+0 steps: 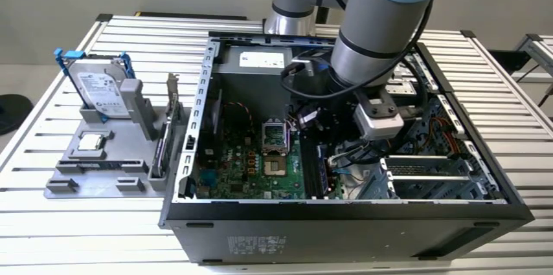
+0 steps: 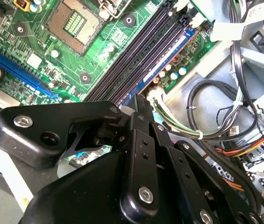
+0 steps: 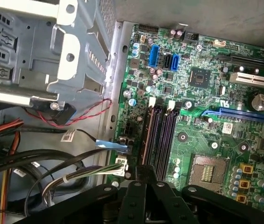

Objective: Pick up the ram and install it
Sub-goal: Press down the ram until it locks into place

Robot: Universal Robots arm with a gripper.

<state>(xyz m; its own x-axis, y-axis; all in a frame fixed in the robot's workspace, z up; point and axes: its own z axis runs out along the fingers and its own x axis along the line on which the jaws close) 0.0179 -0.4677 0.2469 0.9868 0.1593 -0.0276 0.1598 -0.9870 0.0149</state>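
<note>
- The pincer (image 2: 140,100) hangs low inside the open computer case (image 1: 346,223), its black fingers drawn narrow, close together, with no gap seen between them.
- The fingertips sit at one end of the row of memory slots (image 3: 162,135). Whether they touch anything there cannot be told.
- The ram (image 2: 169,58) stands on edge in the outermost slot, the one nearest the cable side of the board, and runs away from the fingertips along the row.
- The ram shows as a long, thin strip with a blue-tinted edge, beside the dark empty slots; a pale clip sits at its far end.
- The green motherboard (image 3: 202,116) lies around the slots, with the open processor socket (image 2: 73,23) beyond them.
- Bundled cables (image 2: 225,93) loop just beside the ram's side of the board.
- The case rests on a slatted bench (image 1: 87,236), and a grey parts tray (image 1: 95,178) sits at the exterior view's left.
</note>
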